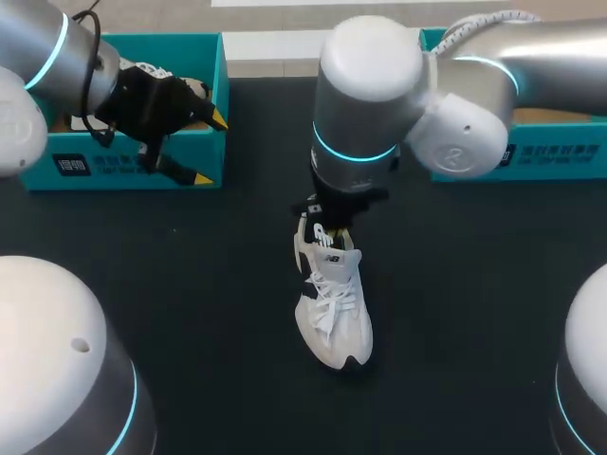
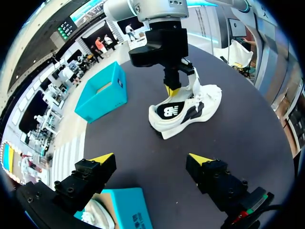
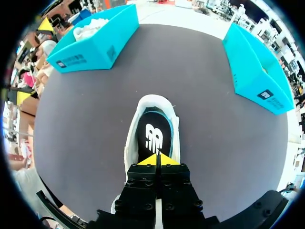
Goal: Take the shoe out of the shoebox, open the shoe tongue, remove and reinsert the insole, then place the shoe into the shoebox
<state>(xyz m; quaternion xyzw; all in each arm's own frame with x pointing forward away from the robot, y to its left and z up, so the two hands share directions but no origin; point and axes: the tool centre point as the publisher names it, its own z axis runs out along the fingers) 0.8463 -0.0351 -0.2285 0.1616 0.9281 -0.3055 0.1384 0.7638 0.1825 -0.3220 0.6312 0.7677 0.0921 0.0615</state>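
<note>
- Head view: the shoe (image 1: 334, 308) stands on the dark tabletop (image 1: 190, 303), outside both boxes, with its laces (image 1: 332, 296) and toe in plain sight; its heel end is covered by the right hand (image 1: 327, 226), whose fingers are lost beneath the wrist; the left hand (image 1: 205, 148) hangs at the front wall of the left shoebox (image 1: 123, 161), its yellow tips well apart; the left arm hides most of that box's inside, so only a scrap of a second shoe (image 1: 142, 71) shows; the right shoebox (image 1: 555, 156) is largely cut off by the right arm.
- Left wrist view: the left hand is spread wide with nothing between its fingers, over a corner of the left shoebox; only here is the shoe seen side-on, with the right hand reaching down into its opening and one yellow tip at the collar; a white flap stands upright just beside that tip, too unclear to name; the inside of the shoe shows in part.
- Right wrist view: the right hand's tips are pressed together just over the black insole (image 3: 153, 136), which lies inside the shoe and shows best in this view; whether they nip anything cannot be made out; the hand covers the shoe's near part; the two shoeboxes sit well apart on either side.
</note>
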